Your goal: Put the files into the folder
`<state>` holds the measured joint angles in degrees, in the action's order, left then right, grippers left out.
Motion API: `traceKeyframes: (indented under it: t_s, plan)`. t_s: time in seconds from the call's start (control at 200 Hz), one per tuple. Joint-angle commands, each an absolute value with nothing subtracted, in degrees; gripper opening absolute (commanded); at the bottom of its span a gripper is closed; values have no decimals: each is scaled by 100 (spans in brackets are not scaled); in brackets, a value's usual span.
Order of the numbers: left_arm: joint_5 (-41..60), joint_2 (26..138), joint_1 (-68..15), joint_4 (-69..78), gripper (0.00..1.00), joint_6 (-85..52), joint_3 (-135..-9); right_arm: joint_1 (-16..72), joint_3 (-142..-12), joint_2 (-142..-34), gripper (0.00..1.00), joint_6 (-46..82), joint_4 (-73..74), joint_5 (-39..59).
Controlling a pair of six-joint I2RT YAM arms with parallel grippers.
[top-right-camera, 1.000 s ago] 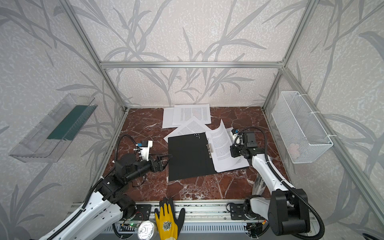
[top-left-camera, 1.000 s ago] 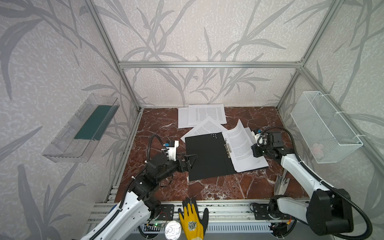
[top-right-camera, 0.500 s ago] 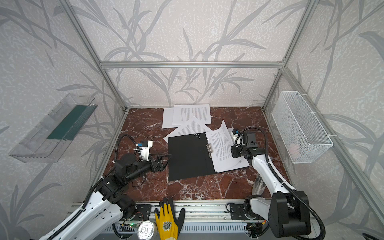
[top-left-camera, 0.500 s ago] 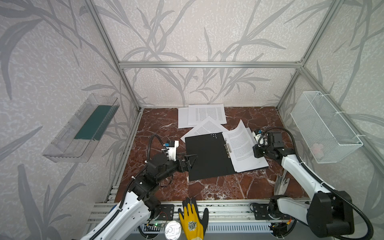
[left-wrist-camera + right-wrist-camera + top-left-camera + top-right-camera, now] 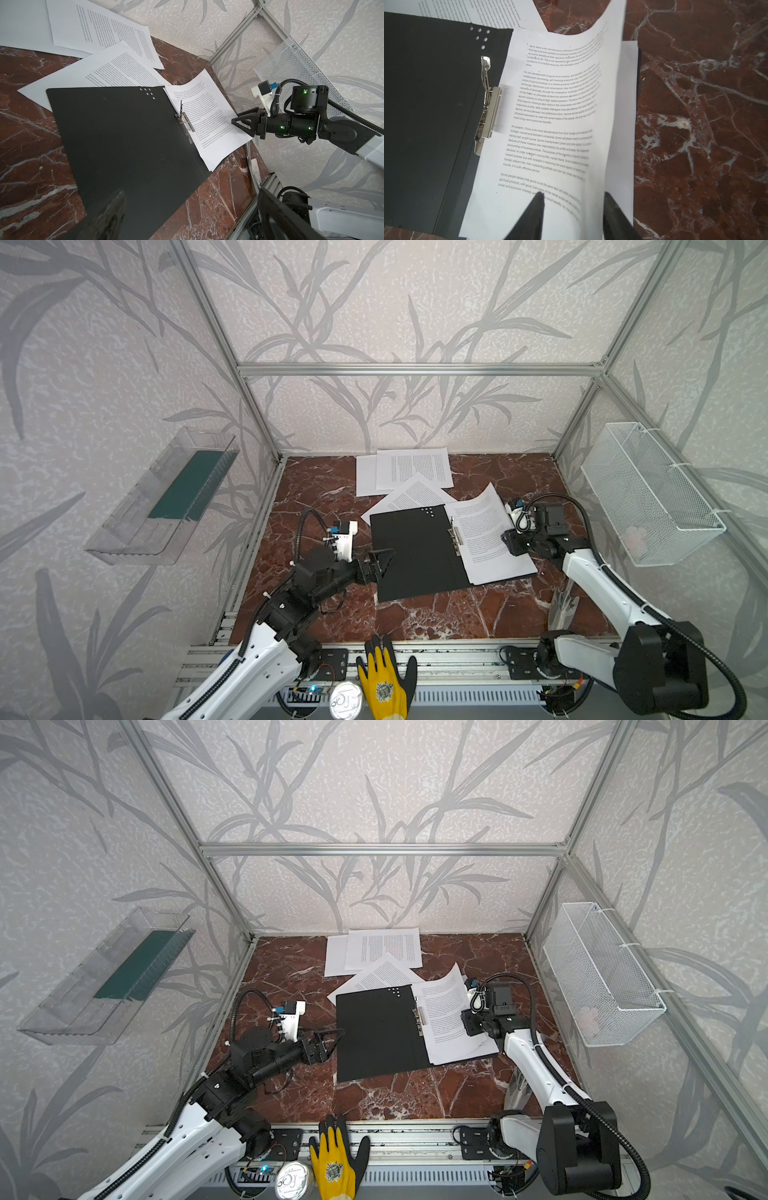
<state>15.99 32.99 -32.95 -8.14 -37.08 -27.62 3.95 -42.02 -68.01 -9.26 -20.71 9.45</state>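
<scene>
The black folder (image 5: 415, 556) (image 5: 374, 1031) lies open on the marble floor, its metal clip (image 5: 489, 110) along the spine. A printed sheet (image 5: 486, 535) (image 5: 550, 124) of the files rests on the folder's right half, its far corner curled upward. My right gripper (image 5: 573, 195) (image 5: 508, 541) is open at that sheet's outer edge, and the raised edge stands between its fingers. More files (image 5: 411, 470) lie at the back, one sheet (image 5: 411, 497) partly under the folder. My left gripper (image 5: 384, 562) (image 5: 191, 192) hangs open at the folder's left edge, holding nothing.
A clear wall tray with a dark green panel (image 5: 183, 489) hangs on the left wall. A white wire basket (image 5: 648, 497) hangs on the right wall. A yellow and black glove (image 5: 384, 680) and a round tin (image 5: 345, 699) lie at the front rail.
My right gripper's jaws have opened around the sheet's edge that they pinched before. The sheet stays curled up. Both arms have barely moved.
</scene>
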Motion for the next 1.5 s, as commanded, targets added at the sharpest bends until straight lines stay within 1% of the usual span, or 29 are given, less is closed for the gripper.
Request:
traceKeyframes:
  t_s: [0.0,0.08,0.14,0.26,0.33,0.4,0.445,0.48,0.57,0.66,0.735,0.79,0.86,0.905,1.06,1.14,1.195,1.275,1.38,1.5]
  plan:
    - [1540,3278,-3319,-719,99,-3665,-2707,369,-4199,-6863,99,-847,-1912,789]
    - [1502,3280,-3319,-722,99,-3665,-2699,369,-4250,-6814,99,-715,-1816,496]
    - [1453,3285,-3318,-737,99,-3674,-2698,369,-4341,-6739,99,-382,-1763,167]
    - [1269,3278,-3320,-832,99,-3683,-2707,357,-4789,-6509,99,993,-1966,-629]
    - [1143,3278,-3316,-886,99,-3683,-2707,308,-5179,-6484,99,1045,-2321,-219]
    - [1015,3318,-3321,-956,99,-3730,-2709,288,-5178,-6513,99,1843,-2282,-156]
    - [960,3354,-3309,-965,99,-3765,-2707,221,-5057,-6534,99,1993,-1941,535]
    - [933,3394,-3312,-980,99,-3803,-2707,242,-4983,-6548,99,2063,-1723,886]
    - [1012,3492,-3307,-947,99,-3925,-2682,730,-4937,-6491,99,2253,-1648,558]
    - [1219,3589,-3313,-752,99,-3955,-2620,1396,-5129,-6696,99,2236,-1954,306]
    - [1292,3681,-3310,-686,99,-3915,-2628,2040,-5071,-6852,100,2122,-1888,-247]
    - [1244,3733,-3309,-694,99,-3877,-2637,2325,-4971,-7031,93,2100,-1700,-419]
    - [1168,3781,-3309,-696,99,-3854,-2628,2474,-4996,-7446,78,2075,-1591,-336]
    - [1143,3802,-3313,-694,99,-3835,-2619,2538,-5067,-7781,72,2041,-1556,-197]
    - [1168,3900,-3310,-580,99,-3828,-2577,2792,-5527,-8890,67,1894,-1717,-63]
    - [1184,3950,-3309,-562,99,-3824,-2580,2790,-5634,-9260,61,1881,-1573,19]
    - [1190,3972,-3309,-537,99,-3823,-2571,2784,-5731,-9454,60,1883,-1541,57]
    - [1189,3964,-3308,-514,99,-3817,-2558,2781,-5878,-9702,53,1902,-1567,81]
    - [1183,3938,-3305,-506,99,-3817,-2549,2786,-6002,-10002,40,1954,-1637,80]
    - [1181,3894,-3310,-507,99,-3818,-2549,2785,-6001,-10133,37,2021,-1616,115]
